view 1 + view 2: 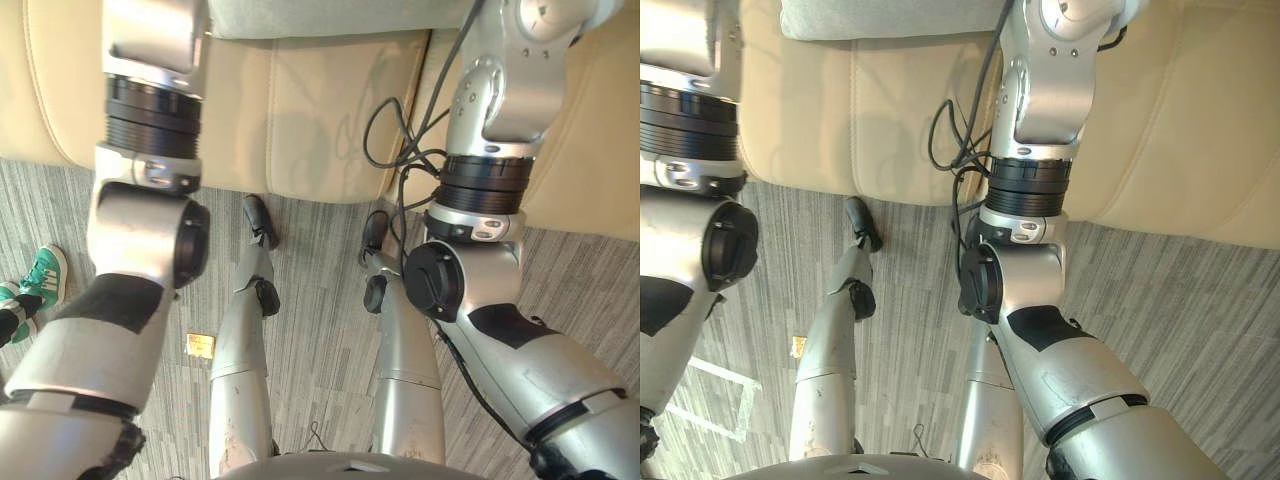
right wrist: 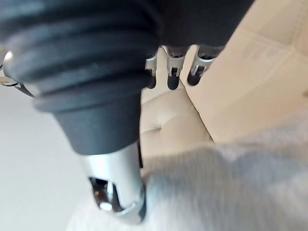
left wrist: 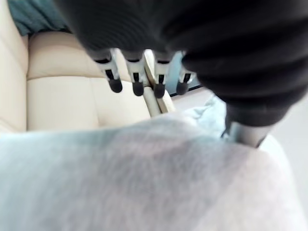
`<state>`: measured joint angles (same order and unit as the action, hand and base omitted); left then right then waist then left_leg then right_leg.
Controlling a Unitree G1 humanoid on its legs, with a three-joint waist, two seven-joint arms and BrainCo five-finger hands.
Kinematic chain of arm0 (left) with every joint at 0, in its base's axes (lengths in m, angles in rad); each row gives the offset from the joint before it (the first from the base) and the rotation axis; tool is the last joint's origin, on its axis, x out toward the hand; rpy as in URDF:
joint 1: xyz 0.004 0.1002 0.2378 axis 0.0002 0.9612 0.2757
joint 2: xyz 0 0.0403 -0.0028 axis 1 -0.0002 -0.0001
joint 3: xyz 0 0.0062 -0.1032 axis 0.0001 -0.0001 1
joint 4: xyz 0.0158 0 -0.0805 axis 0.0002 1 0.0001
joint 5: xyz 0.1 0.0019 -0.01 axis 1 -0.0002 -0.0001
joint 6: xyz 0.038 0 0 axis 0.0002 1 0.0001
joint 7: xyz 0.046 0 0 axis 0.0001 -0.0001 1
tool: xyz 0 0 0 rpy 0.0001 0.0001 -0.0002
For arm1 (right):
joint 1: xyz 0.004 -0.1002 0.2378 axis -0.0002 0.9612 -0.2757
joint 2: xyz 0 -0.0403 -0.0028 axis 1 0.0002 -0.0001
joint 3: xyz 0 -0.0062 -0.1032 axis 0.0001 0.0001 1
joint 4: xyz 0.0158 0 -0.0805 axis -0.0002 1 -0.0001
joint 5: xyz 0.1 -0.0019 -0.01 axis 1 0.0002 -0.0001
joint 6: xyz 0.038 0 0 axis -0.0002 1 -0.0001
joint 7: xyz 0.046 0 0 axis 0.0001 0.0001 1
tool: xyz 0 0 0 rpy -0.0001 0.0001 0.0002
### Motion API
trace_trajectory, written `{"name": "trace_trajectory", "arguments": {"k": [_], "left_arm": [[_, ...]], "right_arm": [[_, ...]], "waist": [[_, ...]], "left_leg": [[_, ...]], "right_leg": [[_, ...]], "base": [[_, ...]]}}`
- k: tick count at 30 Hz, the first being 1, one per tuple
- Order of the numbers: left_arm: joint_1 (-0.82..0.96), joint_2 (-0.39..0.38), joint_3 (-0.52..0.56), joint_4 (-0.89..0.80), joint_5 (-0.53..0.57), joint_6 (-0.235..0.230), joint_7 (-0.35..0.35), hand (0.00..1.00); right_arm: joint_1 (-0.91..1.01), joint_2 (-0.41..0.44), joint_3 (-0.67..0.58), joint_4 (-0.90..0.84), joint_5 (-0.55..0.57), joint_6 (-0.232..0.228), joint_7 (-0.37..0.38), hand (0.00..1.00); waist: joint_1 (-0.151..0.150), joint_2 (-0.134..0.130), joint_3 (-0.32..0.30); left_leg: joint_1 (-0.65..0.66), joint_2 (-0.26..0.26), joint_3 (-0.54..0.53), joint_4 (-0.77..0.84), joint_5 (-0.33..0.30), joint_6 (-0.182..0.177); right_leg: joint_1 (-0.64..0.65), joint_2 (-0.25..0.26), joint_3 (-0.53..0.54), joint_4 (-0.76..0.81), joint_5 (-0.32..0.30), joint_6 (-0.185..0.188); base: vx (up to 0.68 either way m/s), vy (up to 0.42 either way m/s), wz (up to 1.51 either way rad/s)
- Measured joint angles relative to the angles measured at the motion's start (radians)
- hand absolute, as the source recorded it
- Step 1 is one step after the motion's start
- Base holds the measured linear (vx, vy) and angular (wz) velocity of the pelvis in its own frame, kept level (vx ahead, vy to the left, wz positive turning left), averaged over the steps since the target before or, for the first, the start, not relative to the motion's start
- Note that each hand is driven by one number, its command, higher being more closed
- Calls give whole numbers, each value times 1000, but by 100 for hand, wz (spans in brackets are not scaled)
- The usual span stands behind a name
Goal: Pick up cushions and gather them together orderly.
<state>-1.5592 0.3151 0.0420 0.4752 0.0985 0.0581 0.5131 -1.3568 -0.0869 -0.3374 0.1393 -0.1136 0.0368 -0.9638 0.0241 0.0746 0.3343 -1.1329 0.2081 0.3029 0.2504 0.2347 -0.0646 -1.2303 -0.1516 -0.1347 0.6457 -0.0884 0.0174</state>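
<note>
The room has a grey striped carpet (image 1: pixel 330 300), and a cream leather sofa (image 1: pixel 300 110) stands on it; the front edge of its seat runs across both eye views. At the left edge of the carpet there is a person's green shoe (image 1: pixel 42 278), well apart from the work, and a small yellow label (image 1: pixel 200 346) lies on the carpet nearer the middle.

The left hand (image 3: pixel 136 79) is over the grey cushion (image 3: pixel 144 178). Its fingers are straight, in a close row, and they do not curl round the cloth; its thumb (image 3: pixel 245 132) comes down at the cushion's edge. The cushion lies on the sofa seat, back from the front edge, between the two arms. The right hand (image 2: pixel 173 72) mirrors this on the other side: the fingers are straight and close together above the cloth, and the thumb (image 2: pixel 115 187) is just beside the cushion's edge.

I judge that the hands stand like this to press the soft cushion from both sides, because it is too wide for one hand to close on. Whether the palms already touch it, I cannot tell.

The leather seat looks smooth, so the cushion may slide on it. Something teal (image 3: pixel 33 14) shows at the sofa's back corner, maybe a second cushion
</note>
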Motion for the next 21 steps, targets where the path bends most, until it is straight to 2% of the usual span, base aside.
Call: {"name": "trace_trajectory", "arguments": {"k": [5, 8, 11, 12, 13, 14, 15, 16, 17, 18, 19, 21], "left_arm": [[128, 121, 51, -36, -56, -24, -57, 0], [285, 190, 173, -36, -144, -50, -108, 0], [430, 218, 293, -61, -229, -62, -120, 0], [527, 220, 354, -96, -273, -69, -127, 0], [573, 217, 370, -114, -286, -69, -128, 0], [704, 207, 391, -156, -314, -74, -143, 0], [748, 199, 395, -173, -318, -77, -149, 0], [897, 161, 403, -263, -331, -90, -160, 0], [947, 145, 407, -296, -330, -100, -165, 0], [1088, 96, 409, -361, -330, -126, -185, 0], [1133, 75, 409, -371, -330, -133, -194, 0], [1315, -23, 403, -377, -332, -147, -243, 0]], "right_arm": [[94, -125, -29, -2, 35, 6, 51, 0], [193, -222, -27, -16, 73, 4, 116, 0], [299, -279, -27, -44, 114, -12, 165, 0], [376, -297, -27, -67, 128, -20, 202, 0], [411, -301, -26, -82, 132, -20, 215, 0], [512, -304, -20, -123, 137, -21, 270, 0], [550, -308, -17, -142, 137, -21, 288, 0], [685, -310, -13, -221, 137, -36, 349, 0], [733, -310, -7, -250, 137, -43, 363, 0], [873, -307, 13, -318, 136, -65, 409, 0], [919, -303, 18, -334, 135, -74, 429, 0], [1111, -225, 49, -358, 126, -90, 526, 0]], "waist": [[-14, 0, 0], [-29, -1, 0], [-34, -1, 0], [-36, -4, 2], [-37, -6, 3], [-36, -7, 4], [-36, -7, 4], [-34, -9, 3], [-34, -9, 3], [-35, -12, 1], [-36, -14, 0], [-39, -41, -16]], "left_leg": [[10, 21, 1, 31, -20, 2], [31, 33, 7, 54, -36, 8], [39, 52, 8, 77, -49, 6], [52, 62, 4, 87, -56, 6], [62, 64, 4, 91, -59, 6], [98, 71, 3, 102, -73, 3], [112, 74, 2, 105, -79, 0], [156, 81, 1, 120, -102, 1], [171, 81, -1, 122, -109, -2], [217, 79, -1, 118, -126, 0], [234, 77, -1, 114, -127, 0], [316, 62, 0, 93, -134, -3]], "right_leg": [[23, 17, 2, -4, 0, -1], [48, 32, 12, -12, 2, -3], [67, 48, 14, -25, 5, -8], [84, 53, 8, -27, 6, -8], [96, 55, 8, -27, 6, -8], [137, 60, 6, -30, 6, -8], [154, 62, 6, -33, 5, -7], [209, 66, 4, -43, -4, -5], [228, 66, 2, -48, -9, -3], [282, 63, -5, -59, -24, 0], [299, 60, -7, -62, -27, 0], [375, 50, -11, -73, -57, 8]], "base": [[-24, -69, -12], [-14, -67, -17], [6, -55, -20], [19, -62, -17], [31, -87, -16], [20, -51, -10], [24, -68, -12], [14, -36, -5], [28, -42, 2], [24, -12, 8], [37, -6, 11], [49, -5, 13]]}}
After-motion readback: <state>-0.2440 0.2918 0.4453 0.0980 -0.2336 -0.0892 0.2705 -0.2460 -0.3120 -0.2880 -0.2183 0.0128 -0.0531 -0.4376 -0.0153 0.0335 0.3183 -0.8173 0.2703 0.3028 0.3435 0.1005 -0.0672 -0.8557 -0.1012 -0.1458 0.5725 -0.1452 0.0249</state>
